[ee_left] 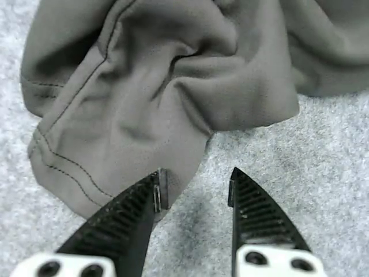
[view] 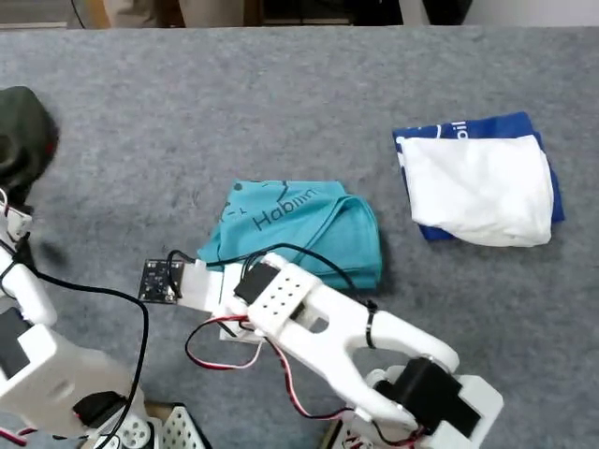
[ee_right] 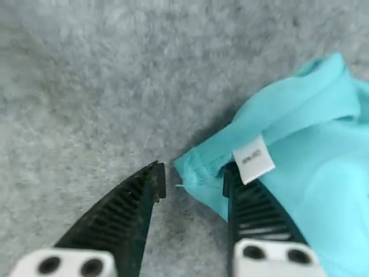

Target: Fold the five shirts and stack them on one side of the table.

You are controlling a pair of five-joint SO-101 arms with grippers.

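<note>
In the high view, a white shirt (view: 482, 192) lies folded on a blue shirt (view: 468, 126) at about three o'clock on the grey table (view: 281, 84). That is the stack as we judge it. A teal shirt (view: 299, 234) sits folded near the middle. A dark shirt (view: 23, 140) lies bunched at nine o'clock, at the table's edge. The right arm (view: 318, 318) comes in from six o'clock to the teal shirt's seven-o'clock corner, and the left arm (view: 37, 365) stands at eight o'clock, below the dark shirt.

In the left wrist view, the left gripper (ee_left: 193, 187) is part open over the dark shirt's (ee_left: 161, 86) stitched hem. One tip touches the cloth and the other is over bare table. We think this shirt has yet to be spread and folded.

In the right wrist view, the right gripper (ee_right: 193, 176) is parted, with a corner of the teal shirt (ee_right: 300, 144) lying between the jaws, not pinched, and its white label over the right finger's tip. Next, we judge, it must close on all the layers so the fold holds on the way to the stack.
</note>
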